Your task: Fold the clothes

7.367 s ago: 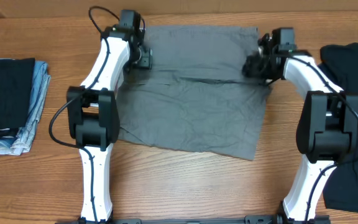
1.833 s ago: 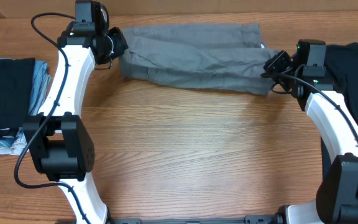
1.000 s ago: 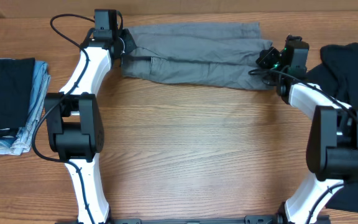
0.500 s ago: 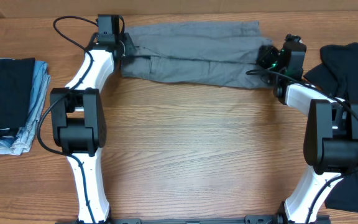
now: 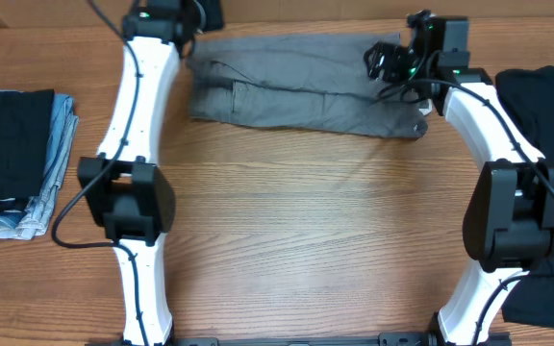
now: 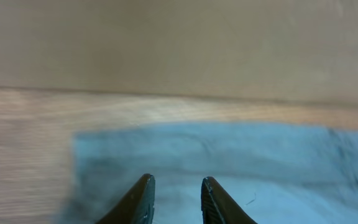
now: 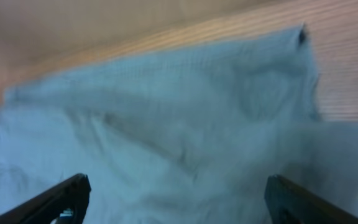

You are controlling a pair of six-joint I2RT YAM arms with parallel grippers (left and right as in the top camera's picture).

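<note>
We've got both arms stretched to the far side of the wooden table (image 5: 287,240), one at each end of the wrinkled mid-grey fabric garment (image 5: 296,86), which lies folded in a long strip. Over it the left gripper (image 6: 176,199) hovers narrowly parted and empty, and the right gripper (image 7: 179,202) is spread wide, holding nothing.

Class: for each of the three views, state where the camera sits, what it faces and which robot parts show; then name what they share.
Overhead: above the table, facing down; left arm and right arm visible.
Left wrist: on that arm, facing the grey garment past narrowly parted fingers.
Right wrist: likewise, fingers wide apart.
Shared: all show the grey garment.
</note>
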